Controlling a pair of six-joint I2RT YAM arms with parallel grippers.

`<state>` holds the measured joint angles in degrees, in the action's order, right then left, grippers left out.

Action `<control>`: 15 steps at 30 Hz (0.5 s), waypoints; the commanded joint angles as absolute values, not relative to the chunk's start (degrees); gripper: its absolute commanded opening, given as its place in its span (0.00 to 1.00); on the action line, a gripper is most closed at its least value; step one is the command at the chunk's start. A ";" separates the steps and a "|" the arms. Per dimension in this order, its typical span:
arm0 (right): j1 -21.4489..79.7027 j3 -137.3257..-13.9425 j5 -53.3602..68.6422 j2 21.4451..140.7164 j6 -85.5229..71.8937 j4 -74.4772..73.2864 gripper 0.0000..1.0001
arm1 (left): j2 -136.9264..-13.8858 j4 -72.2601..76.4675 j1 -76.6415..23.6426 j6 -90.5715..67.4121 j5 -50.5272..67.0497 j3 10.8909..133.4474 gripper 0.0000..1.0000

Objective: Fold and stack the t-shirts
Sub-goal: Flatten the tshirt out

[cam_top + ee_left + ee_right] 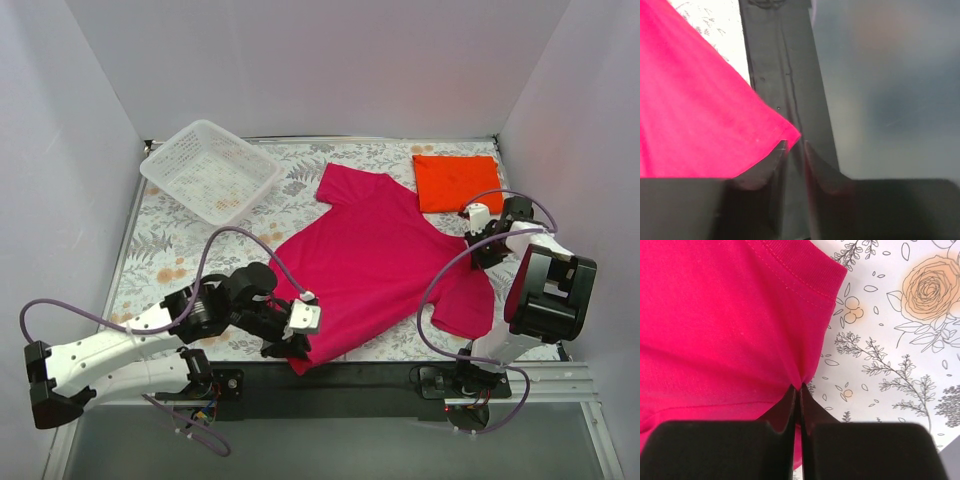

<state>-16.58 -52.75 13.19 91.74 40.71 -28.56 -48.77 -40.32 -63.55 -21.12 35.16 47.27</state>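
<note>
A white basket point(212, 172) sits at the far left of the floral table point(160, 255). At the near edge, the left fingers point(774, 167) stand a narrow gap apart over a black rail point(782, 75). The bottom corner of the pink shirt point(380, 260) lies right at their tips, and no cloth shows between them. The shirt is spread flat across the middle of the table, collar toward the far side, one sleeve reaching right. Far right, apart from it, the orange shirt point(455, 182) lies folded into a neat rectangle. Just nearer than it, the right fingers point(782, 407) are pressed together, pinching a puckered bit of the pink shirt beside the collar.
</note>
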 commanded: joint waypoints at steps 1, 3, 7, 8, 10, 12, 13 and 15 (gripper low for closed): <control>-17.23 -55.28 13.26 90.62 44.64 -29.70 0.07 | -51.32 -42.19 -63.63 -21.70 35.43 50.27 0.34; -17.31 -55.63 14.76 89.13 45.79 -31.46 0.25 | -52.56 -42.28 -63.63 -23.72 28.76 51.76 0.41; -17.23 -57.21 21.16 86.75 48.16 -34.36 0.45 | -48.61 -33.95 -63.72 -34.04 6.13 51.43 0.69; -17.31 -57.83 22.40 86.05 48.69 -34.80 0.50 | -47.73 -31.58 -63.72 -37.15 0.76 50.55 0.88; -17.23 -58.27 26.25 85.61 48.78 -35.51 0.52 | -45.88 -25.07 -63.11 -45.30 -15.52 48.88 0.98; -17.23 -59.32 29.51 85.43 49.13 -36.73 0.53 | -47.79 -22.15 -61.62 -48.94 -19.93 47.20 0.98; -16.97 -59.76 32.84 85.52 49.13 -37.35 0.53 | -49.64 -21.89 -58.48 -51.48 -20.04 47.11 0.98; -16.35 -61.26 38.72 86.04 49.13 -39.54 0.54 | -55.86 -22.85 -51.21 -58.69 -16.82 48.33 0.96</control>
<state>-16.99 -58.28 26.79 86.54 47.88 -35.11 -48.56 -26.20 -58.85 -45.52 -8.19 48.56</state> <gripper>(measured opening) 0.531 0.973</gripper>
